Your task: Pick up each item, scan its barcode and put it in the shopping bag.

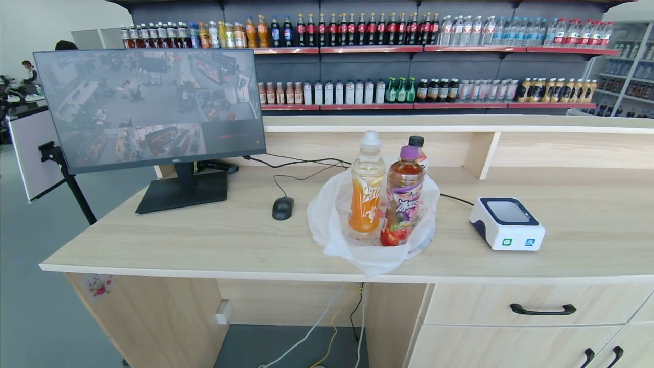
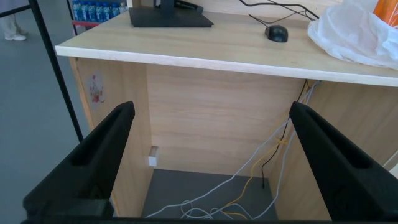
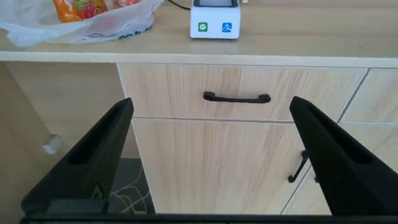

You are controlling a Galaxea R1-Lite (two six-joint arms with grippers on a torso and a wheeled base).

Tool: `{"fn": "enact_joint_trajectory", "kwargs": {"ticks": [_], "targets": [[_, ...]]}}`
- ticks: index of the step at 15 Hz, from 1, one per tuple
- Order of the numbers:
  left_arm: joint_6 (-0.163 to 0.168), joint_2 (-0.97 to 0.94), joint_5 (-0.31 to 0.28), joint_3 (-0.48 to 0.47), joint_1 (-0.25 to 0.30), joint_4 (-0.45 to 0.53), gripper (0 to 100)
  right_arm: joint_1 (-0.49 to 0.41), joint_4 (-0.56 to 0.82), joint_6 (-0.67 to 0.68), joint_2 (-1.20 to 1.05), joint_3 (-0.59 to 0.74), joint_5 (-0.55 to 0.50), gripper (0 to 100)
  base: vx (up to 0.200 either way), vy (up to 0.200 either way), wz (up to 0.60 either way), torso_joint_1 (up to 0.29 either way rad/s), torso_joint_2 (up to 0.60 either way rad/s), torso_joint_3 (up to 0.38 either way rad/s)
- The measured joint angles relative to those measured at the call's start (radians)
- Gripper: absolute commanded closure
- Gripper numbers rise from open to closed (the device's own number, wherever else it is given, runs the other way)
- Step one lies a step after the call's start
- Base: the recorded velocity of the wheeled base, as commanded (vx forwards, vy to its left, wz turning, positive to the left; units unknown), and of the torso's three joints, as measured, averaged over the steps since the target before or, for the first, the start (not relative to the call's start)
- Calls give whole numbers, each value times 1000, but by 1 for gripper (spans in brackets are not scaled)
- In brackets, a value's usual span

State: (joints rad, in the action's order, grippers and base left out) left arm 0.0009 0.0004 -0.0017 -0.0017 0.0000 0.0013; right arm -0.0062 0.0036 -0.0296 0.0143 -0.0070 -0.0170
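Left pincer: released, its two black fingers spread wide. It hangs low in front of the table, below the top's front edge, facing the open bay where loose cables run down.
Right pincer: released too, fingers wide apart. It sits low in front of the drawer with the black handle.
Shopping bag: thin white plastic, slumped open on the table near the front edge, about mid-table.
Orange bottle: upright inside the bag, white cap, on the robot's left of the group.
Red bottle: upright inside the bag, purple cap, touching or just beside the orange bottle.
Third bottle: black cap, standing behind the red bottle. Its base is in the bag.
Scanner: small white box with a dark window on top, on the table to the right of the bag, apart from it.
Mouse: black, on the table left of the bag.
Monitor: on its black stand at the table's left rear.
Shelves: behind the table, lined with rows of drink bottles.
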Motion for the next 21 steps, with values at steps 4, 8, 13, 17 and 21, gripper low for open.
{"fn": "enact_joint_trajectory", "kwargs": {"ticks": [4, 8, 13, 17, 21], "targets": [[1, 0, 0, 0, 0, 1, 0, 4, -1, 35, -15, 5, 0, 0, 0, 0, 0, 0, 0, 0], [1, 0, 0, 0, 0, 1, 0, 4, 0, 37, -17, 5, 0, 0, 0, -150, 0, -2, -3, -1], [-1, 0, 0, 0, 0, 2, 0, 3, -1, 37, -17, 6, 0, 0, 0, -200, 0, 4, 3, 1], [-2, 0, 0, 0, 0, 2, 0, 3, -1, 37, -16, 5, 0, 0, 0, -200, 0, 1, 4, 2], [-2, 0, 0, 0, 0, 1, 0, 3, 0, 37, -16, 5, 0, 0, 0, -200, 0, 1, 2, 2]]}}
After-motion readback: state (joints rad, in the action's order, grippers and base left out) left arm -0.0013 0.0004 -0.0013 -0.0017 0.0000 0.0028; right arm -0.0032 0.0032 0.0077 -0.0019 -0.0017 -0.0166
